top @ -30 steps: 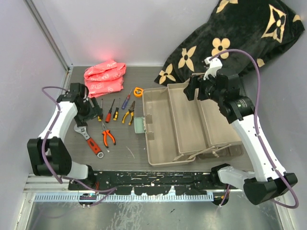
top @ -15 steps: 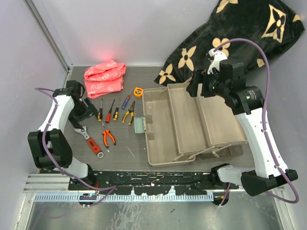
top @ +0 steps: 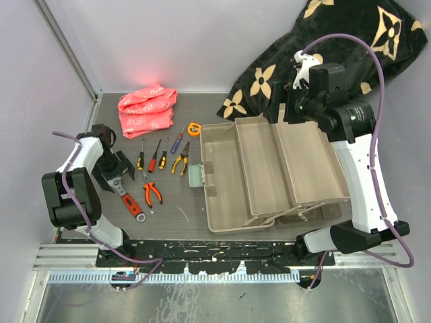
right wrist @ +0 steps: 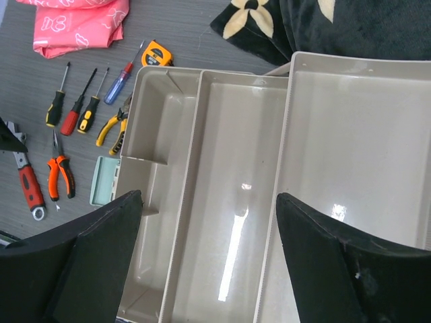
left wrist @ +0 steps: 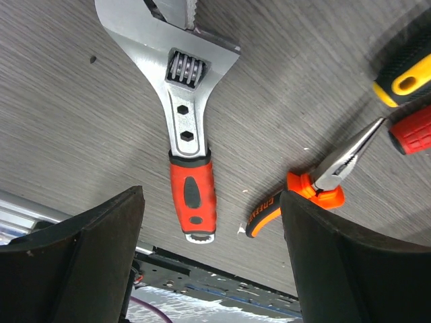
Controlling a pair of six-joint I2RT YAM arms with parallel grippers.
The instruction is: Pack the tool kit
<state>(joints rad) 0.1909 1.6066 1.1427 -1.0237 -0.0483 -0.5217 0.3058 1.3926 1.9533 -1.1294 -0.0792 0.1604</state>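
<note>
Wrench (left wrist: 189, 145), steel-headed with a red grip, lies flat on the grey bench (left wrist: 81, 101) at the left. The left fingers (left wrist: 81, 262) are spread wide above it, one on each side of its grip, holding nothing; whether they touch the bench I cannot tell. Orange pliers (left wrist: 313, 195) lie just beside the wrench, and past them sit a row of screwdrivers (top: 153, 156), yellow pliers (top: 180, 159) and the orange tape measure (top: 194, 128). The toolbox (top: 269, 171) stands open on the right half of the bench, its beige trays fanned out. The right fingers (right wrist: 77, 269) are likewise spread wide with nothing in them, hanging over the far edge of the trays and apart from them. Behind lie a pink cloth (top: 145, 108) and a black flowered blanket (top: 337, 47).
</note>
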